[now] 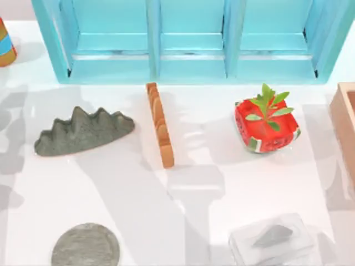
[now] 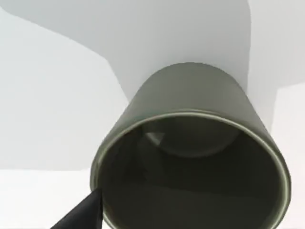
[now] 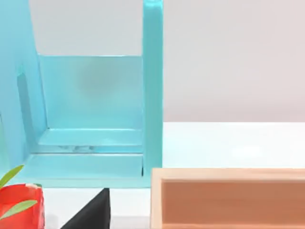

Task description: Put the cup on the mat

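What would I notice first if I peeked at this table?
Probably the bright red watermelon-slice pot with a green plant, right of the middle, and the big turquoise shelf unit along the back. Near the front left sits the round, dull grey speckled mat, and the left wrist view looks straight into the dark olive-grey cup.

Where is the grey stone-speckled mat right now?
In the top view, the round grey stone-speckled mat sits at the table's near left edge, below the grey jagged rock-like piece.
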You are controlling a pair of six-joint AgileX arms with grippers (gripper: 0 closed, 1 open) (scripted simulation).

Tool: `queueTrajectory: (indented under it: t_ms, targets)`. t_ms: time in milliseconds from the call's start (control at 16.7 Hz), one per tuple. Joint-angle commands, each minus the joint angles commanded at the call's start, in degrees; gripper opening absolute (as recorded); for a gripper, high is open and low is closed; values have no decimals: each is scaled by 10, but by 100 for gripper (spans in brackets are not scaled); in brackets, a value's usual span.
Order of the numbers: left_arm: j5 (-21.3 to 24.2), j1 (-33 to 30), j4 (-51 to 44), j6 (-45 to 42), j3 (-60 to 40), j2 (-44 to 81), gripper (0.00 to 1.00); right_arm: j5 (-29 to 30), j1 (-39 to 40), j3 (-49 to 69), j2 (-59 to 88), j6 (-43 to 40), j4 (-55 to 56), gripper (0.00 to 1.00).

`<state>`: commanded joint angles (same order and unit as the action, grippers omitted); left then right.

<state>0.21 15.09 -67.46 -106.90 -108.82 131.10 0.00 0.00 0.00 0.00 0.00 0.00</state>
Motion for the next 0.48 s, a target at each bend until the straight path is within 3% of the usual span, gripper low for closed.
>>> queueTrajectory:
  t_ms: [480]
  targets:
    - [0, -4, 58, 5, 64, -5, 100, 0, 0, 0, 0, 0, 0, 100]
